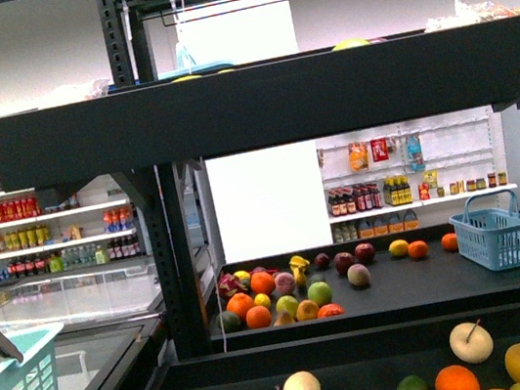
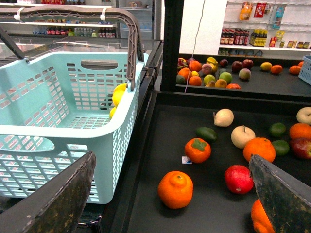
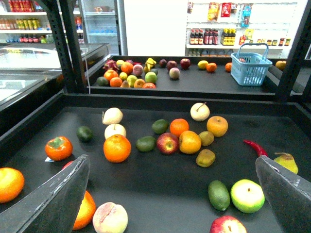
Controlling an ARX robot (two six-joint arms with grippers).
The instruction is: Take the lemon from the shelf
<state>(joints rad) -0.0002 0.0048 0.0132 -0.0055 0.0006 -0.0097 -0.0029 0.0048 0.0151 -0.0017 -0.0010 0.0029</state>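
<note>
White walls, bottle-stocked store shelves behind, and a glass-topped freezer left.

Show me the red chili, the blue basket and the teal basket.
red chili (image 3: 255, 147), right wrist view, mid-body.
blue basket (image 3: 250, 70), right wrist view, front wall.
teal basket (image 2: 58, 97), left wrist view, far wall.

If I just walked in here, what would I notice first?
Probably the bright fruit scattered over the black shelf: oranges, a red apple, a green apple and a red chili pepper. Next, the big light-green basket beside the shelf, with yellow fruit already inside. Farther back, another fruit pile lies on a second shelf near a small blue basket.
</note>
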